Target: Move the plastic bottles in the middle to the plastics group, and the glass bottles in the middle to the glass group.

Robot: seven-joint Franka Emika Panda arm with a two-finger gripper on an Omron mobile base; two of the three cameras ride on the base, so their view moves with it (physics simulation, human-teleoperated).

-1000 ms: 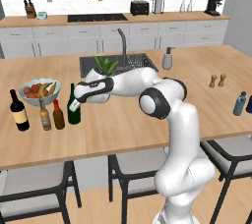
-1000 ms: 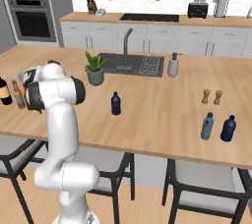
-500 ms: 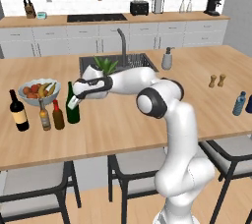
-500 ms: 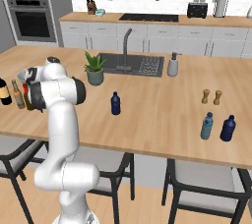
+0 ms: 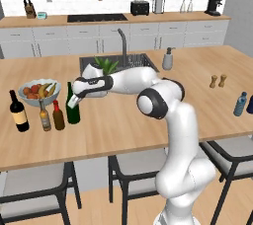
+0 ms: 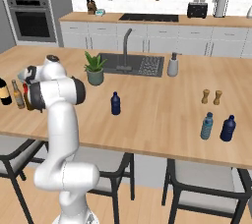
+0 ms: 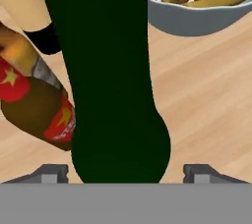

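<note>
Wooden island counter (image 5: 128, 125) underneath: my gripper (image 7: 125, 173) had just let go, jaws apart either side of the green bottle (image 7: 106, 70), parked by the glass group.

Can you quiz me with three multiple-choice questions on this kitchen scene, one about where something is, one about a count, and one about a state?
1. Where does the green wine bottle stand?
A. in the sink
B. on the counter beside the brown bottle with a red cap
C. by the pepper mills

2. How many blue bottles stand near the counter's right end?
A. two
B. none
C. five

3. How do the gripper fingers stand?
A. shut with nothing between them
B. clamped on the fruit bowl
C. spread wide, one on each side of the green bottle

Answers: B, it stands next to the brown bottle in the left base view; A, a light-blue bottle and a darker blue bottle show there; C, the hand view shows both tips clear of the bottle.
</note>
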